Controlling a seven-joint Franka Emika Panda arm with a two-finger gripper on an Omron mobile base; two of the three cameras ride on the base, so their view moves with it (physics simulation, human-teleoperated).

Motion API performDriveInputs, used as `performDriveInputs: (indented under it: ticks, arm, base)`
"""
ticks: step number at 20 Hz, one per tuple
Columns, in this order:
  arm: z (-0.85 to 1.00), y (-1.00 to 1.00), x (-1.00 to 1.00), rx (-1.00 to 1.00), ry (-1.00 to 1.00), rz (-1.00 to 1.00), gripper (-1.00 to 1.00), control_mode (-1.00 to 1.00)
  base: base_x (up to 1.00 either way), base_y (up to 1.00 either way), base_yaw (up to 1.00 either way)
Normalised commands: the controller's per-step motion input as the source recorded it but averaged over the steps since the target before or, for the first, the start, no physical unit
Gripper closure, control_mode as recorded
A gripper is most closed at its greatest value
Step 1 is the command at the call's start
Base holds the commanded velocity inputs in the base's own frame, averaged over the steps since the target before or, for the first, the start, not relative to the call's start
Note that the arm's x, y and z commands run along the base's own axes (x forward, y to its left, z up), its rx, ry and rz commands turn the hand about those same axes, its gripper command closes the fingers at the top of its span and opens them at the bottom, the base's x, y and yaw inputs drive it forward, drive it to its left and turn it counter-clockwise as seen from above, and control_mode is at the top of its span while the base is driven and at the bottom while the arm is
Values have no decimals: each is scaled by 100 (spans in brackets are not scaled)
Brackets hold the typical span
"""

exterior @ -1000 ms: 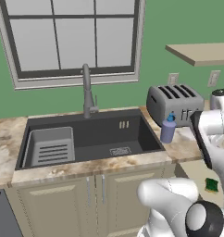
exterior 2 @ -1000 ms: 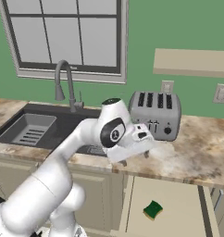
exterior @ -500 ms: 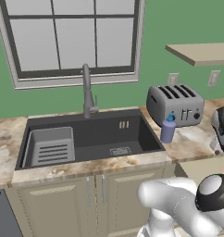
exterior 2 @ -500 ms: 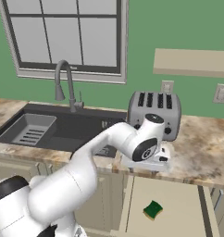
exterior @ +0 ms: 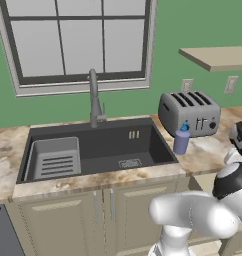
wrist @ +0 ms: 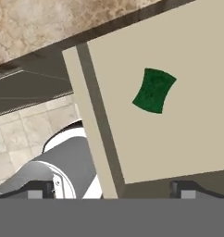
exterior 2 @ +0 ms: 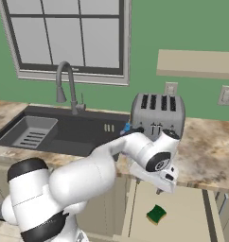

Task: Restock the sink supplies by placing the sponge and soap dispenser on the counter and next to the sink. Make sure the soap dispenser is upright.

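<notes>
Now claw (wrist: 112,192) spread, nothing between tips, hanging above sponge (wrist: 154,90). Sponge flat, green side up, in open drawer (exterior 2: 182,212) below desk (exterior 2: 208,151). Soap dispenser (exterior: 182,139) upright on desk, between sink (exterior: 95,147) and toaster (exterior: 189,113).

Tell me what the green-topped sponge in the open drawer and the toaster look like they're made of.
The small flat green-topped sponge looks like soft foam under a matte, dark, rough scouring layer; its sides curve inward. The boxy grey four-slot toaster looks like brushed metal, with a dull sheen, though coated plastic is possible.
</notes>
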Motion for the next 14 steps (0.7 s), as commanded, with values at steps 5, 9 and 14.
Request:
performDriveInputs:
  ticks: [5,9,14]
  arm:
    - [-55,-6,-22,8,0,-24,-100,-100]
    - [-59,0,-1,1,0,-19,-100,-100]
    - [-57,0,0,0,-12,-13,-100,-100]
  base:
    - [0,0,0]
    - [0,0,0]
    - [0,0,0]
